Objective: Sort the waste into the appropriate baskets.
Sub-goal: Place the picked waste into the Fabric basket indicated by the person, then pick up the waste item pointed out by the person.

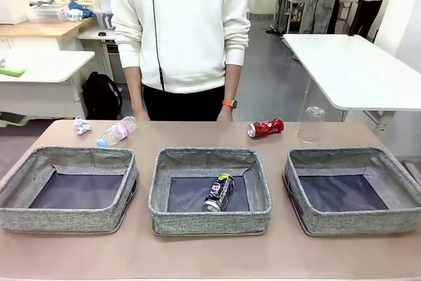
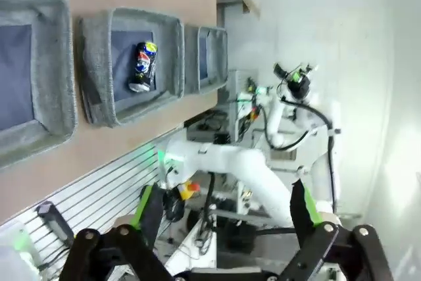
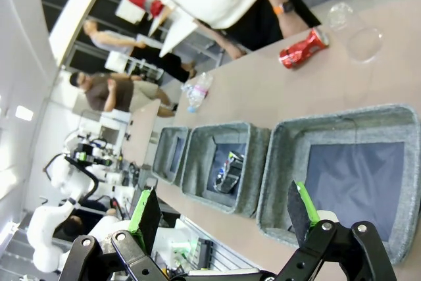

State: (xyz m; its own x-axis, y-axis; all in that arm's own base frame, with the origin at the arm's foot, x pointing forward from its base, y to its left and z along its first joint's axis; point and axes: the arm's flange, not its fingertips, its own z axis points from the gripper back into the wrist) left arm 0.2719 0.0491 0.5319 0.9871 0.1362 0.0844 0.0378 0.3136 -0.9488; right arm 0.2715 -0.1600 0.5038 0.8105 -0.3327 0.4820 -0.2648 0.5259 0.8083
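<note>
Three grey woven baskets stand in a row: left (image 1: 66, 218), middle (image 1: 210, 222), right (image 1: 355, 222). A dark blue Pepsi can (image 1: 219, 192) lies in the middle one. Behind the baskets on the table lie a paper ball (image 1: 81, 126), a small clear bottle (image 1: 116, 131), a crushed red can (image 1: 266, 127) and an upright clear cup (image 1: 311, 124). My left gripper (image 2: 225, 218) is open and empty, high over the table's left end, with the Pepsi can (image 2: 143, 66) far off. My right gripper (image 3: 223, 215) is open and empty above the right basket's (image 3: 279, 162) near side.
A person in a white sweater (image 1: 181, 24) stands at the far edge, hands down by the table. A white table (image 1: 355, 70) stands behind at the right. The other arm's white links (image 2: 250, 169) show in the left wrist view.
</note>
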